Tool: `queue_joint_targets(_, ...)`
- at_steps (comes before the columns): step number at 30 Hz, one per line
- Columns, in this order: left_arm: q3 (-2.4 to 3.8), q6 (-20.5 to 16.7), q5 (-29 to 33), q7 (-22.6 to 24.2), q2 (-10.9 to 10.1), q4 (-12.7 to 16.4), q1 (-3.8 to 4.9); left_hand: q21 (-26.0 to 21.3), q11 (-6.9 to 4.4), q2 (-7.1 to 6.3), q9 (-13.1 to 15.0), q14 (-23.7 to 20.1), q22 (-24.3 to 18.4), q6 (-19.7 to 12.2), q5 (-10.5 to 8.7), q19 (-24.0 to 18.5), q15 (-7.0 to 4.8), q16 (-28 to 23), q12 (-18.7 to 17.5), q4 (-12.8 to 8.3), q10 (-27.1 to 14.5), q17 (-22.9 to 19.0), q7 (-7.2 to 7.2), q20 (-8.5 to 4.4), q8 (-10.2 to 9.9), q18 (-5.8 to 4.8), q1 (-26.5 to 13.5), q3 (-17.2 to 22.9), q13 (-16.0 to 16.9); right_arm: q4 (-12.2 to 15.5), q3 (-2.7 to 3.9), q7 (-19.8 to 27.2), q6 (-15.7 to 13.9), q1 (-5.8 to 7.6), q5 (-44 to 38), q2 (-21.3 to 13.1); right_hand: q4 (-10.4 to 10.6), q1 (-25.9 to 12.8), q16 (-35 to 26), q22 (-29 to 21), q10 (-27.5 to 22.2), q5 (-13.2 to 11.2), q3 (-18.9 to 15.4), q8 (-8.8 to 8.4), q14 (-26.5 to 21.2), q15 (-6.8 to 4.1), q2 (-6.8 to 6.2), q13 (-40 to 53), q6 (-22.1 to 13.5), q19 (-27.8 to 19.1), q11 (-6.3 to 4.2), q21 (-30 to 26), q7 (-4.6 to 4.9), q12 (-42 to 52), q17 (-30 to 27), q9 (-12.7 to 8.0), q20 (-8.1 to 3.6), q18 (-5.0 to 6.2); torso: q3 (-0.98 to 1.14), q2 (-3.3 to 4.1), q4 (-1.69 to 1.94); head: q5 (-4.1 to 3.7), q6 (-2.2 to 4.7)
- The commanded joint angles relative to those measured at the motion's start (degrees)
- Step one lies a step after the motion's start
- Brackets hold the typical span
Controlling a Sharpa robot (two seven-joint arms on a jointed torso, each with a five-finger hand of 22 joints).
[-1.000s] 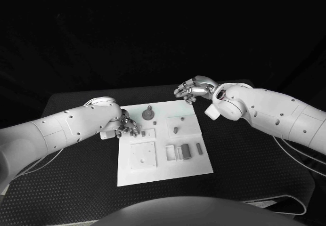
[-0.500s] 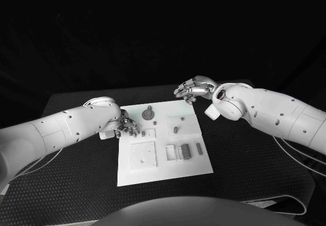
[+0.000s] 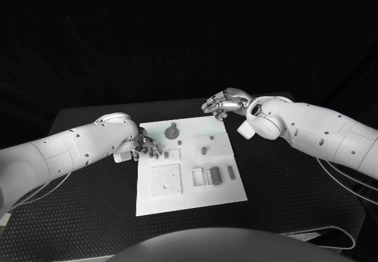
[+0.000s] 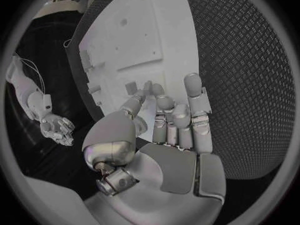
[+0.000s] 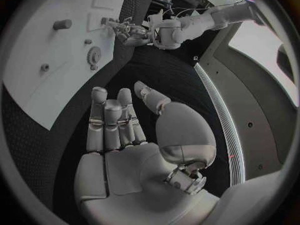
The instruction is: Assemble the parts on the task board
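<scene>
The white task board (image 3: 189,194) lies in the middle of the table. On it are a gear (image 3: 172,131), a short peg (image 3: 203,150), a grey block (image 3: 215,175) and a slim piece (image 3: 231,172). My left hand (image 3: 146,146) rests at the board's left edge, fingers pointing down onto it. In the left wrist view this hand (image 4: 169,120) has its fingers curled in and nothing in them, and a small part (image 4: 131,88) lies just past the thumb. My right hand (image 3: 224,102) hovers beyond the board's far right corner with an empty palm (image 5: 125,155).
A square plate (image 3: 166,179) and a rectangular frame (image 3: 197,176) sit on the board's near half. The black table (image 3: 87,213) surrounds the board on all sides. The right wrist view shows the gear (image 5: 94,55), the peg (image 5: 61,24) and my left hand (image 5: 128,31).
My left forearm has shifted slightly, while its hand stays at the board's left edge. The right hand and the parts have not moved.
</scene>
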Motion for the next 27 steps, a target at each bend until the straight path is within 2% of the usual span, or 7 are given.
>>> queue_joint_targets(1, 0.02, -0.1, 1.9, 0.4, -0.1, 0.2, 0.01, -0.4, 0.01, -0.53, -0.1, -0.1, 1.1, -0.5, -0.28, 0.0, -0.35, -0.3, -0.4, 0.2, -0.1, 0.0, -0.01, -0.25, 0.3, -0.58, 0.1, -0.2, 0.1, 0.0, 0.01, 0.4, 0.7, -0.04, -0.1, 0.0, 0.2, -0.5, -0.2, 0.8, -0.2, 0.2, 0.0, -0.15, -0.1, -0.52, 0.07, -0.1, 0.1, 0.3, 0.07, -0.2, 0.41, 0.3, -0.1, 0.0, -0.21, 0.48, 0.0, 0.02, -0.01, 0.08, 0.01)
queue_joint_targets(8, 0.02, 0.2, 3.4, 0.8, 0.0, 0.4, 0.01, -0.4, 0.02, -0.03, -0.2, -0.1, 1.0, -0.7, -0.28, 0.0, -0.35, -0.3, -0.5, 0.3, -0.1, 0.0, 0.0, -0.28, 0.4, -0.57, 0.0, 0.1, 0.1, 0.0, 0.01, 0.4, 0.7, -0.04, -0.1, 0.1, 0.2, -0.5, -0.2, 0.8, -0.2, 0.2, 0.0, -0.15, -0.1, -0.52, 0.07, -0.1, 0.1, 0.3, 0.07, -0.2, 0.41, 0.3, -0.1, 0.0, -0.21, 0.48, 0.01, 0.02, -0.03, 0.11, 0.01)
queue_joint_targets(17, 0.02, 0.3, 3.9, 0.9, 0.1, 0.5, 0.01, -0.5, 0.03, -0.01, -0.3, -0.1, 1.0, -0.7, -0.28, 0.0, -0.34, -0.4, -0.5, 0.2, -0.1, 0.0, 0.02, -0.28, 0.4, -0.58, 0.0, 0.2, 0.1, 0.0, 0.01, 0.4, 0.7, -0.05, -0.1, 0.0, 0.2, -0.5, -0.2, 0.8, -0.2, 0.2, 0.0, -0.15, -0.1, -0.52, 0.08, -0.1, 0.1, 0.3, 0.07, -0.2, 0.41, 0.3, -0.1, 0.0, -0.2, 0.48, 0.03, 0.03, -0.03, 0.09, 0.01)
queue_joint_targets(27, 0.13, -0.8, 3.4, 1.3, -0.5, 0.4, 0.01, -0.6, 0.07, -0.9, -0.5, -0.1, 1.1, -0.8, -0.28, 0.0, -0.29, -0.4, -0.6, 0.4, -0.2, 0.0, 0.05, -0.29, 0.6, -0.62, -0.7, 0.0, 0.1, 0.0, 0.01, 0.4, 0.7, -0.09, -0.1, 0.0, 0.2, -0.5, -0.2, 0.8, -0.2, 0.2, 0.0, -0.15, -0.1, -0.52, 0.07, -0.1, 0.1, 0.3, 0.07, -0.2, 0.41, 0.3, -0.1, 0.0, -0.2, 0.48, 0.0, 0.02, -0.07, -0.08, 0.01)
